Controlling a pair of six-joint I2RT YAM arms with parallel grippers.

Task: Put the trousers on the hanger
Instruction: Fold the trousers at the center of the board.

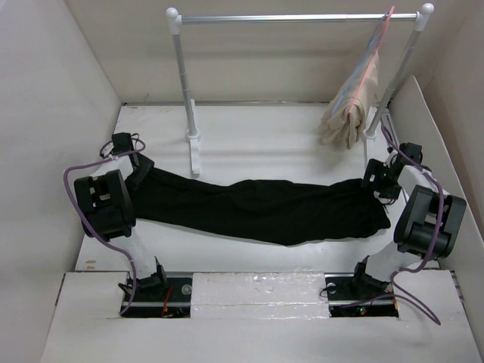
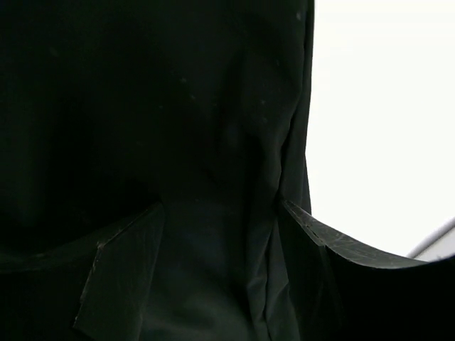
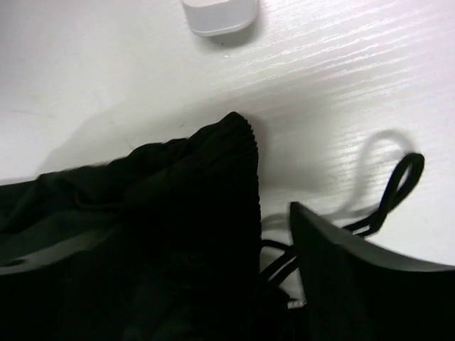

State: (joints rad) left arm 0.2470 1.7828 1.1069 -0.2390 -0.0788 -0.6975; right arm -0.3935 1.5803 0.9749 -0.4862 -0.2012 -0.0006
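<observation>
The black trousers (image 1: pixel 257 208) lie stretched across the table between my two grippers. My left gripper (image 1: pixel 144 172) is at their left end. In the left wrist view the dark cloth (image 2: pixel 178 106) fills the gap between its jaws (image 2: pixel 224 213), which are still part open around it. My right gripper (image 1: pixel 376 181) is at the right end. In the right wrist view the ribbed waistband (image 3: pixel 178 199) sits bunched in that gripper (image 3: pixel 234 220) and hides its left finger. A black drawstring (image 3: pixel 398 185) loops out to the right. I can make out a light-blue hanger.
A clothes rack (image 1: pixel 299 17) stands at the back; one white foot shows in the right wrist view (image 3: pixel 219 14). A beige garment (image 1: pixel 349 106) hangs on a pink hanger (image 1: pixel 382 34) at the rail's right end. White walls stand on both sides.
</observation>
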